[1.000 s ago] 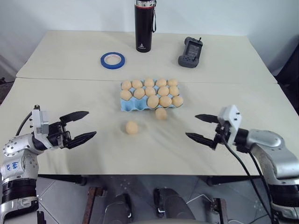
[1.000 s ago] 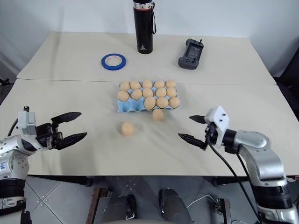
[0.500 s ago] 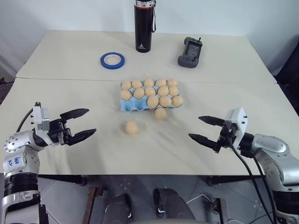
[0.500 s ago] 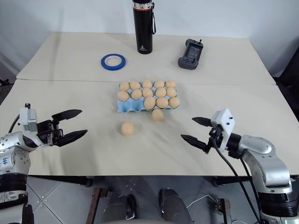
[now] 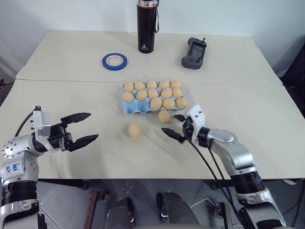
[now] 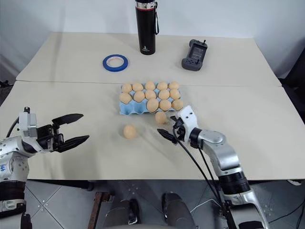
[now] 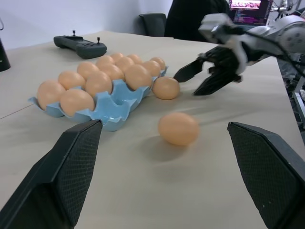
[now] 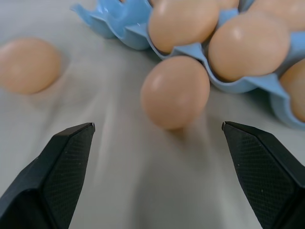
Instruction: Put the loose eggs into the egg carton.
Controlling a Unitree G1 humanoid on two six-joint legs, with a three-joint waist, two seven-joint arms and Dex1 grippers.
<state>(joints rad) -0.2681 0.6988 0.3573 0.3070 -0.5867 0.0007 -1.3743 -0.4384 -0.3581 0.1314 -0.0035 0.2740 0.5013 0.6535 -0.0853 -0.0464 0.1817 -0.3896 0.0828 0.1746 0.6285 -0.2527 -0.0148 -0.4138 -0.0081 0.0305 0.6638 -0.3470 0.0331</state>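
The right gripper (image 5: 172, 123) has its two black fingers spread wide and holds nothing. It hangs low over the table (image 5: 71, 67), just beside the nearer of the two loose eggs (image 5: 164, 116), with that egg lying close before the gap between its fingertips. In the right wrist view the same egg (image 8: 175, 92) sits between the two finger pads (image 8: 55, 167), apart from both, and rests against the near edge of the egg carton (image 8: 125, 26).

The second loose egg (image 5: 134, 130) lies on the bare tabletop to the left of the first, apart from the carton and from both grippers.

The egg carton (image 5: 129, 109), a light blue moulded tray, stands near the middle of the table with tan eggs in all but two of its cups; a bit of blue shows at its near left corner.

The left gripper (image 5: 85, 127) hovers above the near left part of the table, well apart from the eggs. Its fingers are also parted wide and empty, pointing across towards the right. From the left wrist view the carton (image 7: 112, 112), both loose eggs and the right gripper (image 7: 194, 81) are seen between its own fingers.

At the far side of the table stand a black flask (image 5: 146, 26), a blue tape roll (image 5: 114, 60) to its left, and a dark handheld controller (image 5: 194, 53) to its right.
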